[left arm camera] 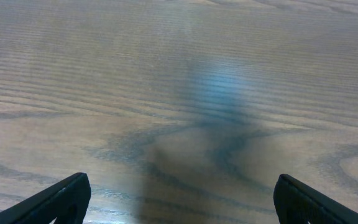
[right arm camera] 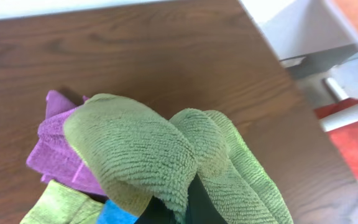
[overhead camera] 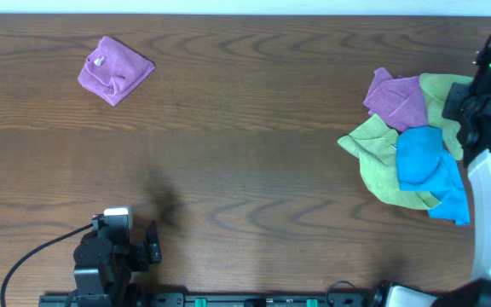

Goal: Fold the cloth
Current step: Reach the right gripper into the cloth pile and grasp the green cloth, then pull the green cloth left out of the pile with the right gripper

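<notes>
While the left claw (left arm camera: 179, 202) gapes (right claw (overhead camera: 470, 109): shut), the cloth (overhead camera: 373, 158) lies crumpled, stretched diagonally.

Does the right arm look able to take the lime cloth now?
No, it already holds another green cloth; the lime cloth lies near the right gripper, though the blue cloth covers part of it.

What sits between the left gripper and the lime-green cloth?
Nothing. The overhead view shows only bare wooden table between the left gripper and the lime-green cloth.
</notes>
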Controlling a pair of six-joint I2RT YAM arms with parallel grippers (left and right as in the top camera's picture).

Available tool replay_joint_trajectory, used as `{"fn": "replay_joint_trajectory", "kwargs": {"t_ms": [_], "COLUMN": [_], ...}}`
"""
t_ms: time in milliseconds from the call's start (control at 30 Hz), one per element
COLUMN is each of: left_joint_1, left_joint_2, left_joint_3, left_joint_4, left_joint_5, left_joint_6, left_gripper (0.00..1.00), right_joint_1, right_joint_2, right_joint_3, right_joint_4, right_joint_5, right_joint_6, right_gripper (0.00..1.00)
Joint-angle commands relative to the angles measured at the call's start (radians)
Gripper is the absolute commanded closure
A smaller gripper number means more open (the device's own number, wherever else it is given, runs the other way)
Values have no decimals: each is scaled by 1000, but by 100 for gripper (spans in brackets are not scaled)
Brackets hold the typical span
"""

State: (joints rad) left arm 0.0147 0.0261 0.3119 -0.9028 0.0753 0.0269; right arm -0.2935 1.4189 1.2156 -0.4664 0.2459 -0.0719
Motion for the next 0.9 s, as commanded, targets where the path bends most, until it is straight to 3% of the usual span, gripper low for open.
{"fn": "replay_joint_trajectory", "kwargs": {"t_ms": [0, 367, 667, 867], "left_joint_1": [-5, -5, -5, -5], "left_joint_2": [-5, -5, -5, -5], "left_joint_3": [-7, -7, -7, -7], "left_joint_4": [-20, -20, -20, -20], "left_joint_5": [-5, -5, -5, -5], "left_joint_6": [7, 7, 7, 7], "left_gripper": [5, 5, 5, 5], "right_joint_1": [-6, 97, 491, 737], "right_joint_2": [-62, -227, -353, -410], "right_joint_3": [15, 15, 15, 15], "right_joint_4": [25, -86, -436, -609], "right_joint_5": [104, 92, 87, 12], "right_joint_6": [-24, -72, -47, 79], "right_gripper": [99, 99, 99, 99]}}
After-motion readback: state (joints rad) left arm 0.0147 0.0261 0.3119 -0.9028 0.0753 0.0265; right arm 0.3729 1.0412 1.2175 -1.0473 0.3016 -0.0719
